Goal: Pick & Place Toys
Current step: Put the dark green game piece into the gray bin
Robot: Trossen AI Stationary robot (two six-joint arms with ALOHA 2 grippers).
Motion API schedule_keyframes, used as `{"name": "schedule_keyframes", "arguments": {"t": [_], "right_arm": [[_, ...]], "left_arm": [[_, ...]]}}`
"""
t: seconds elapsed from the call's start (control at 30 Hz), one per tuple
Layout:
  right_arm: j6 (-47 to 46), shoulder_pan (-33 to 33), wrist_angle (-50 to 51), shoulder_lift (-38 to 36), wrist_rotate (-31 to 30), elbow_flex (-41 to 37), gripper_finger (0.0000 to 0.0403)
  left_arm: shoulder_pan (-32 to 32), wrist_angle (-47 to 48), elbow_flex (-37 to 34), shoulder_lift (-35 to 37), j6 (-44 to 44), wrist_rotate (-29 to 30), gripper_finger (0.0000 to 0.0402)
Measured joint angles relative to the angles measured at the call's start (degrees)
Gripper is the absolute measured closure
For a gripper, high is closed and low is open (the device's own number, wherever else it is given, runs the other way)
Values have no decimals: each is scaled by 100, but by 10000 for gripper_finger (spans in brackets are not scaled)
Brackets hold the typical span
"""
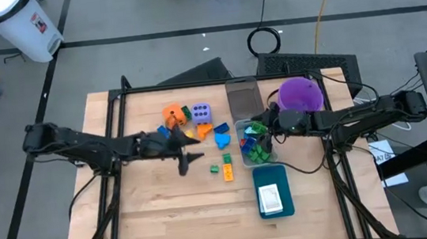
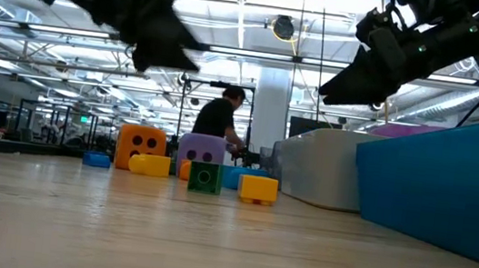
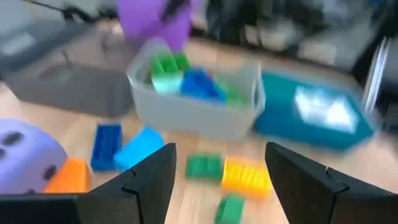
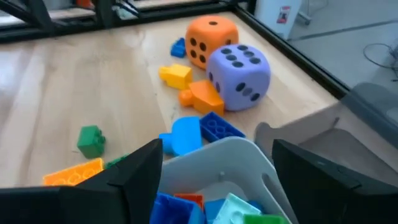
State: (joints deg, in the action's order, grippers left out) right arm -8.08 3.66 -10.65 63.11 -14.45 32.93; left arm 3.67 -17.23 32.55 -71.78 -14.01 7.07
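Our right fingers [image 4: 214, 168] open, empty, above grey bin [image 1: 259, 156] of blocks. Left fingers [image 3: 217, 180] open over green block [image 3: 204, 165] and yellow block [image 3: 247, 175] on tabletop [image 1: 160, 213]. We move down and across, pinch one block only.

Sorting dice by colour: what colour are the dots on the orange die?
Black dots on the large orange die, clearest in the right wrist view.

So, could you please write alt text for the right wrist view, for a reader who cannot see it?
The right gripper, fingers open and empty, hovers over a grey bin holding blue, red and green blocks. Beyond it on the wooden table lie an orange die, a lavender die and scattered yellow, blue, orange and green blocks.
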Motion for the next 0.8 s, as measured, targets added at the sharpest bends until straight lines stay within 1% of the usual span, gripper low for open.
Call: {"name": "schedule_keyframes", "arguments": {"t": [0.1, 0.2, 0.3, 0.37, 0.47, 0.63, 0.8], "right_arm": [[-2, 0, -120, 0, 306, 0, 124], [-17, -2, -209, 0, 670, 2, 124], [-20, -2, -210, 0, 727, 2, 124], [-20, -2, -206, 0, 721, 2, 124], [-20, -2, -202, 0, 721, 2, 124], [-2, -2, -232, 2, 716, 2, 124], [-2, -2, -288, 0, 720, 2, 124]], "left_arm": [[171, -292, -13, -671, 602, -3, 149], [290, -717, -11, -1281, 928, -3, 149], [335, -1110, -10, -1796, 1147, -23, 149], [351, -1308, 47, -2087, 1311, -173, 149], [351, -1326, 167, -2434, 1517, -345, 149], [352, -1317, 376, -2907, 1588, -412, 149], [349, -1271, 488, -3173, 1802, -477, 149]]}}
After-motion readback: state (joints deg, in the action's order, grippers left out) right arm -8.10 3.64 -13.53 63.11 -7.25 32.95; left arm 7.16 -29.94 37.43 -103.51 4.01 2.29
